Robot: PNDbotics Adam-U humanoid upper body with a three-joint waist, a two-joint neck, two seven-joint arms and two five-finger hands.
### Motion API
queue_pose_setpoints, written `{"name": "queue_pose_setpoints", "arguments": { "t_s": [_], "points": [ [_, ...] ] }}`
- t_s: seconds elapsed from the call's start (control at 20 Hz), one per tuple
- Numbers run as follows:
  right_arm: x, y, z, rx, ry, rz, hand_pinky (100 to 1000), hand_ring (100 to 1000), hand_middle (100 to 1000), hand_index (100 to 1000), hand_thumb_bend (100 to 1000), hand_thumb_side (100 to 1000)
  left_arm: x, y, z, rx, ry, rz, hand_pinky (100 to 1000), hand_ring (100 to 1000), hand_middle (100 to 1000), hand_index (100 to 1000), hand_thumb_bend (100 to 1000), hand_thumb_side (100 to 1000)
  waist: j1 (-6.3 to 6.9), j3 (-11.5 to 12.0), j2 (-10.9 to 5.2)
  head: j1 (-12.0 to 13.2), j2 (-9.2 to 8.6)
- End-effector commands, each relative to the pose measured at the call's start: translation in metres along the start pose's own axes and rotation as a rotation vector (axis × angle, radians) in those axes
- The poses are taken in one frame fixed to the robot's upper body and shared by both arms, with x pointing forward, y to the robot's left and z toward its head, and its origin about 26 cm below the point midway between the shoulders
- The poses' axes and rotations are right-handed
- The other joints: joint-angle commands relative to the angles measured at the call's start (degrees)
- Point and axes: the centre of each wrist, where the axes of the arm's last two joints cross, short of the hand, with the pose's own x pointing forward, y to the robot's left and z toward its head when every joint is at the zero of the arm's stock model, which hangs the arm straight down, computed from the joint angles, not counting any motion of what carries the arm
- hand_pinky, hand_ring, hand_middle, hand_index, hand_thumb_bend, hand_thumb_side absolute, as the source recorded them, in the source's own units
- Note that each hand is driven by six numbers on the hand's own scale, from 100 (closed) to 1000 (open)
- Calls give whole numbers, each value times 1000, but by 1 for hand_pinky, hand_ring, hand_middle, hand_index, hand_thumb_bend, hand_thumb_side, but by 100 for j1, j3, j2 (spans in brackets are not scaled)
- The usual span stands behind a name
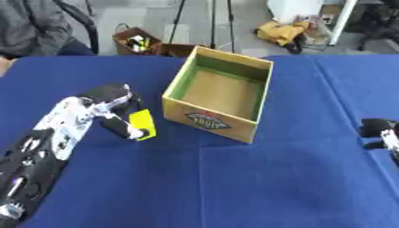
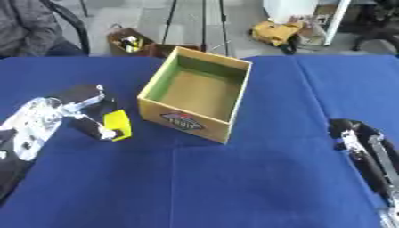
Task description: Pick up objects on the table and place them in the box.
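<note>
Our left hand (image 1: 109,107), black and silver with pale patches, reaches in from the left side of the table, its fingers and thumb curled round a small yellow block, which it holds just above or at the blue cloth; we cannot tell whether the object has cleared the surface. This yellow object sits just beside the near left corner of the open cardboard box (image 1: 210,119), a tan carton with a green inner lining and a printed label on its front wall. The box stands near the middle of the table and, as far as we can see into it, its floor is bare, so nothing appears to have been placed inside. We judge the task to be at an early stage: one object is in the grasp, and the carry over the box wall and the release are not yet done. Further out, the blue tablecloth (image 1: 234,187) covers the whole table, and we can make out no other loose objects on it. Our right hand (image 2: 355,133) rests idle at the right edge, fingers relaxed and holding nothing.
</note>
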Motion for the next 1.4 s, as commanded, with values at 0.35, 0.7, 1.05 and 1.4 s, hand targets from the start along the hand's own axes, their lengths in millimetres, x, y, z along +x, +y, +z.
{"name": "queue_pose_setpoints", "arguments": {
  "t_s": [0.35,0.7,1.05,1.4],
  "points": [
    [4,-8,-3,-14,-20,10,615,721,661,785,100,979,-3,35,11,68,11,-73,420,347,286,506,437,369,0,-9,-92,-5,-21],
    [4,-8,-3,-14,-20,10,615,721,661,785,100,979,-3,36,12,67,11,-73,420,347,286,506,437,369,0,-9,-92,-5,-21],
    [4,-6,-3,2,-20,12,615,721,661,785,100,980,11,108,25,228,-36,-213,431,360,286,504,425,378,41,-116,-145,14,-79],
    [4,-7,-4,-1,-21,12,615,721,661,785,100,980,21,128,11,251,-52,-211,432,360,286,503,421,380,41,-110,-131,-8,-110]
  ]
}}
